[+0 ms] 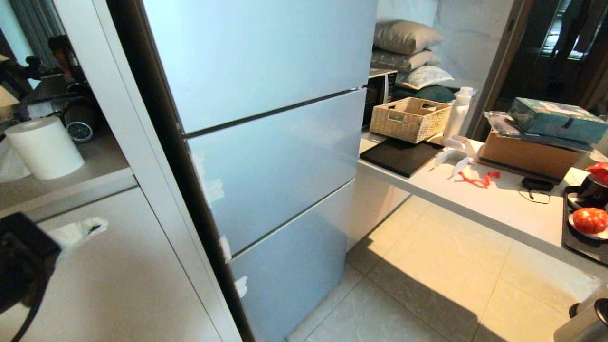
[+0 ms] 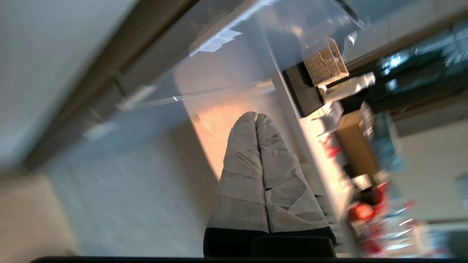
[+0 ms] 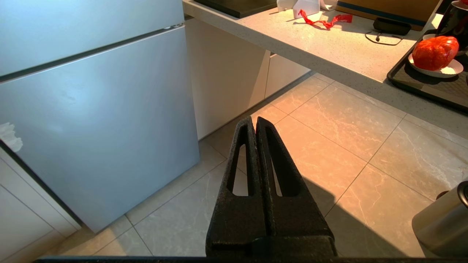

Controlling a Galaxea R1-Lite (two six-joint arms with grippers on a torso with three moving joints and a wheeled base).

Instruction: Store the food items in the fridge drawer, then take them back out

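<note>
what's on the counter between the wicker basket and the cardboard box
In the head view, a white bottle stands between the wicker basket and the cardboard box, with white curled pieces lying on the counter before it.

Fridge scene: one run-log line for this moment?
fridge: all doors closed | food item: on plate, counter tray | left gripper: shut, empty, near fridge | right gripper: shut, empty, above floor
</note>
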